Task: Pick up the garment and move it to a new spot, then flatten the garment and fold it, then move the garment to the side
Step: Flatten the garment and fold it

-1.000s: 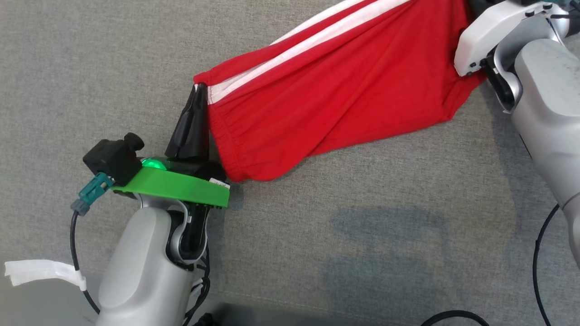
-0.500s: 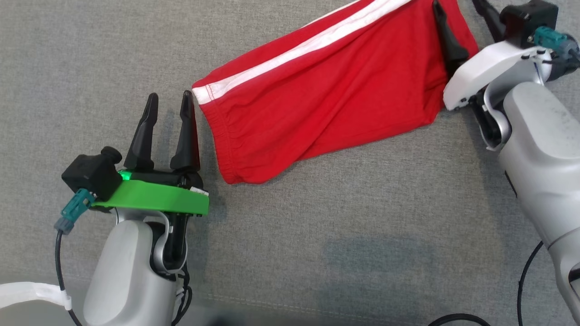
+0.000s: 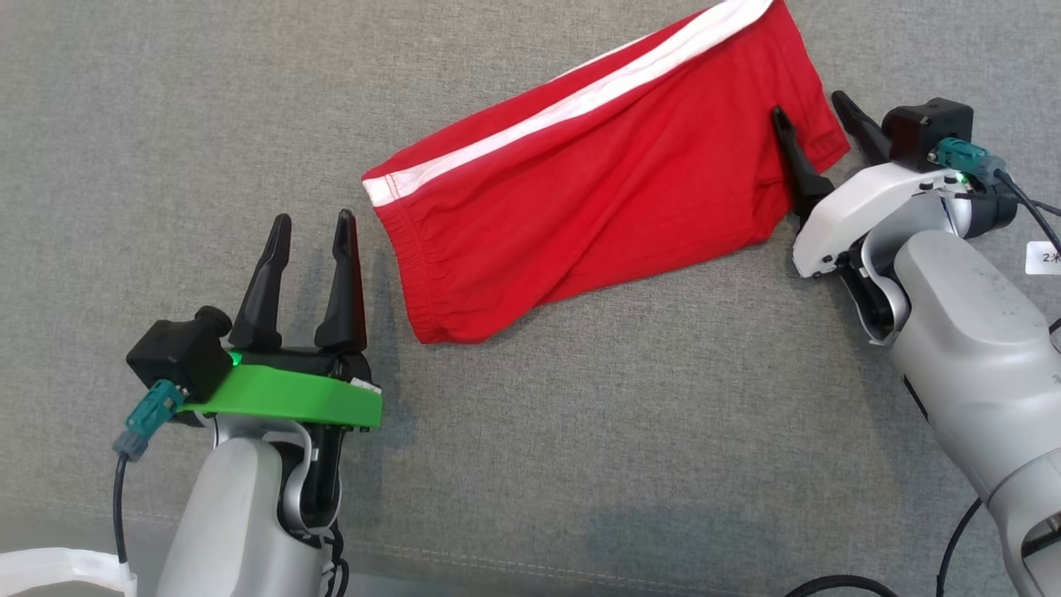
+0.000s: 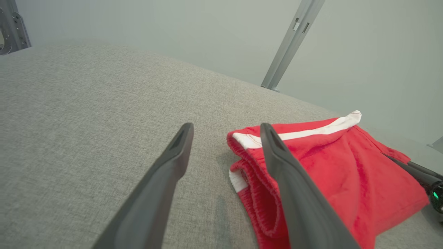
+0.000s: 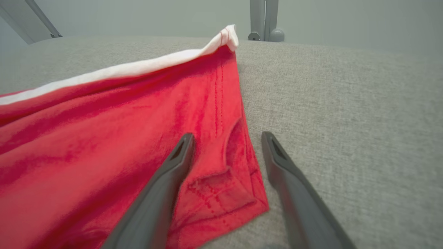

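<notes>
I am hovering both hands spread, pinching nothing: left hand (image 3: pixel 313 217) just beside the shorts' (image 3: pixel 597 191) waistband, right hand (image 3: pixel 807 104) straddling their hem corner. The shorts are lying flat on the table (image 3: pixel 580 431), around its middle. I am judging the fold comes next, needing a pinch at the hem end.

Surface: grey woven cloth (image 3: pixel 580 448), with a stitched seam (image 3: pixel 514 565) along the lower edge of the head view.
Wall: plain pale grey-green (image 4: pixel 173 27), at the top of both wrist views.
Struts: slanted metal bar (image 4: pixel 292 41), upper right of the left wrist view; upright post (image 5: pixel 263 19), top centre of the right wrist view.
Light: soft and even; faint shadow (image 3: pixel 663 547) at lower centre of the head view.
</notes>
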